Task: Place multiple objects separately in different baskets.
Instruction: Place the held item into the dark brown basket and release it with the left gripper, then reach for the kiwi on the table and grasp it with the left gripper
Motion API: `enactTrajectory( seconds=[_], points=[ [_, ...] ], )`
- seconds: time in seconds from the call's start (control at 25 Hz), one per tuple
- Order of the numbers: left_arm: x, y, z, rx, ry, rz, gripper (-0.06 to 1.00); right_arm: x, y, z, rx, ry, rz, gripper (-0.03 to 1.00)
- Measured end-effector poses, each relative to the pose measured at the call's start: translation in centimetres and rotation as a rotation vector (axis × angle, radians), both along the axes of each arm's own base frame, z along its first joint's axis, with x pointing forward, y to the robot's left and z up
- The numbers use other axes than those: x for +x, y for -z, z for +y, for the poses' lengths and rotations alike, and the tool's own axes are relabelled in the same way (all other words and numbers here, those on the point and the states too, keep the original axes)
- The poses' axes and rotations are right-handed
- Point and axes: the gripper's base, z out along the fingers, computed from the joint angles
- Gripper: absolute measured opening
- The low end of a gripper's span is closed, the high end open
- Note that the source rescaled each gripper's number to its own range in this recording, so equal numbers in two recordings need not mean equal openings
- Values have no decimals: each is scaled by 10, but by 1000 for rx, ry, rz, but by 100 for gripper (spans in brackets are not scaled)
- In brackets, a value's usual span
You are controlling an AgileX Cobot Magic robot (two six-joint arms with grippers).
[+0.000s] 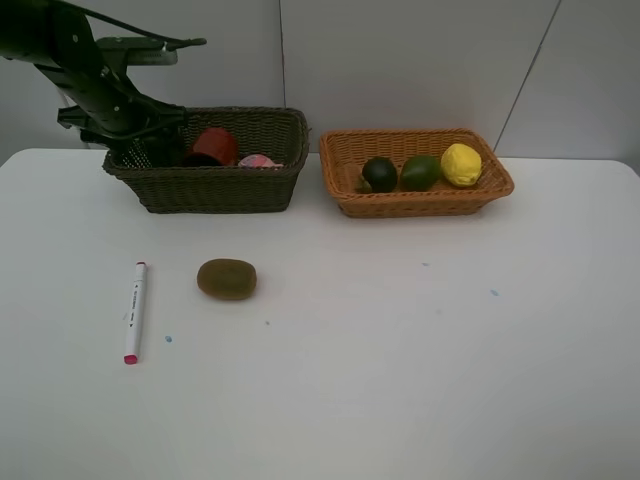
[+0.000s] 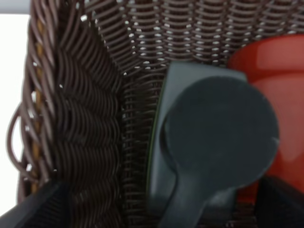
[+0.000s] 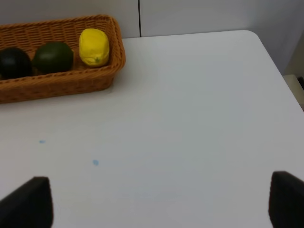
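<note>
step, I judge: leaving dark green pump bottle [image 2: 209,137] in deep dark olive wicker basket [image 1: 215,190], beside red cup [image 1: 215,145] | my left gripper [image 2: 159,202] spread wide, bottle ungripped | right gripper [image 3: 152,202] spread, empty | next: lift out, go for white marker [image 1: 134,310] or brown kiwi [image 1: 226,278] on white table [image 1: 400,380]

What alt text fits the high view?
The left arm reaches into a dark basket holding a red cup and dark green bottle. A tan basket holds a lemon, avocado and dark fruit; a marker and kiwi lie on the table.
</note>
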Motion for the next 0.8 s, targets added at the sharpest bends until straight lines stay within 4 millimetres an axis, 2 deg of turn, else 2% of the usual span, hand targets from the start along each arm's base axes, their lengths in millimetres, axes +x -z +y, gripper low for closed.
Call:
enactTrajectory(
  seconds=[0.24,0.48,0.68,0.8],
  points=[
    [-11,-40,2,-2,-6,-37,100,0,0,0,-1,1,0,99],
    [-34,-94,4,23,29,-91,100,0,0,0,-1,1,0,99],
    [-61,-129,-11,166,296,-99,100,0,0,0,-1,1,0,99],
    [-78,-139,-27,251,529,-65,100,0,0,0,-1,1,0,99]
  ],
)
